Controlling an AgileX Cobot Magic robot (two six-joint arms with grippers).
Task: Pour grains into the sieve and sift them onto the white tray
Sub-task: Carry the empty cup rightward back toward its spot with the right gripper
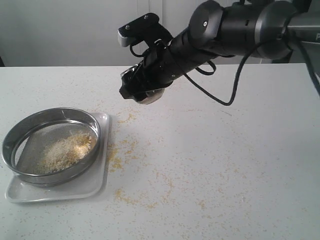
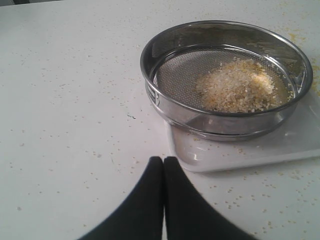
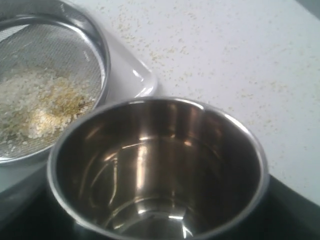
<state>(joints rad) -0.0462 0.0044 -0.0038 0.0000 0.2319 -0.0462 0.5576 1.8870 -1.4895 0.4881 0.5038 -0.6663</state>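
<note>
The sieve (image 1: 50, 145) (image 2: 226, 75) (image 3: 47, 75) rests on the white tray (image 1: 92, 185) (image 2: 240, 152) (image 3: 132, 75) at the table's left. A heap of grains (image 1: 67, 149) (image 2: 235, 85) (image 3: 40, 107) lies on its mesh. My right gripper (image 1: 142, 87) hangs above the table to the right of the sieve, shut on a small steel cup (image 1: 150, 95) (image 3: 160, 170) that looks empty inside. My left gripper (image 2: 163, 160) is shut with nothing in it, low over the table beside the tray; it does not show in the exterior view.
Loose grains are scattered over the white table (image 1: 215, 165), thickest just right of the tray (image 1: 122, 150) and toward the front (image 1: 130, 197). The right arm's black cable (image 1: 225, 97) hangs below the arm.
</note>
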